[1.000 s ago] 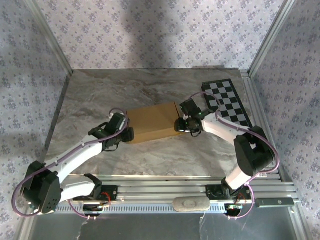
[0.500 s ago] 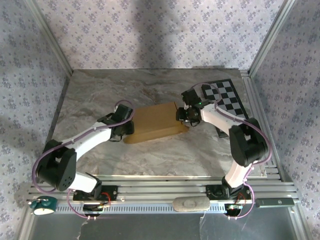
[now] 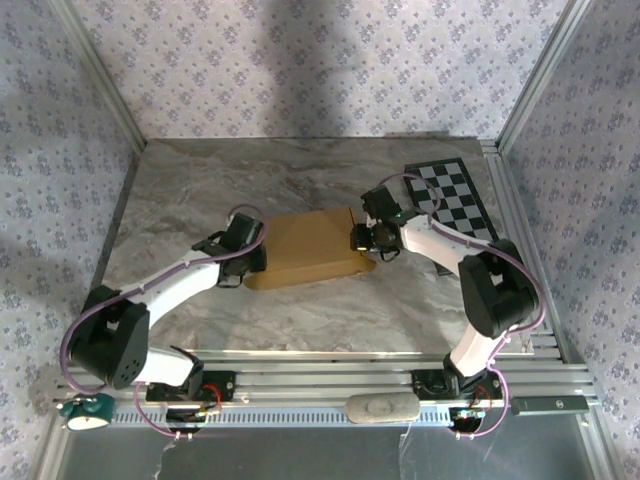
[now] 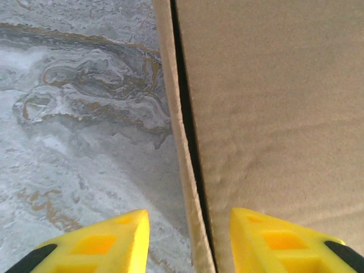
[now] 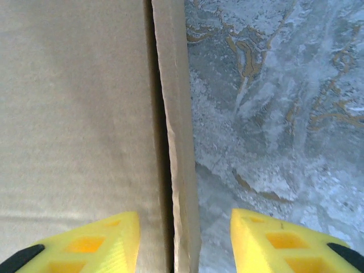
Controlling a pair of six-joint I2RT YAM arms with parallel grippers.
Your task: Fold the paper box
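Status: paper box (image 3: 305, 246) sits mid-table on the marble table (image 3: 200, 180), long axis running left–right, right end angled slightly toward the far side. From the top view it reads as a shallow closed rectangle of plain tan cardboard, lying flat.

Left gripper (image 3: 252, 262) is at the box's left end and right gripper (image 3: 360, 240) is at its right end, so there is one arm on each short side. The checkerboard (image 3: 455, 200) is at the far right of the table, just behind the right arm and apart from the box.

Left wrist view: the yellow fingertips (image 4: 96, 244) are parted about halfway and straddle the box's edge. One tip is over the marble and the other over the broad cardboard panel. Between them a narrow cardboard strip runs up the frame, with a dark seam separating it from the panel. There is a visible gap on both sides of the strip, so nothing is clamped.

Right wrist view is the mirror picture. The fingertips (image 5: 85, 244) are also about half open, with one over the panel and one over the marble. The same kind of edge strip and seam lies between them, with clearance on both sides and no grip on it.

I can't tell whether the tips over the panels are pressing on the cardboard or just above it — depth isn't readable from these angles.
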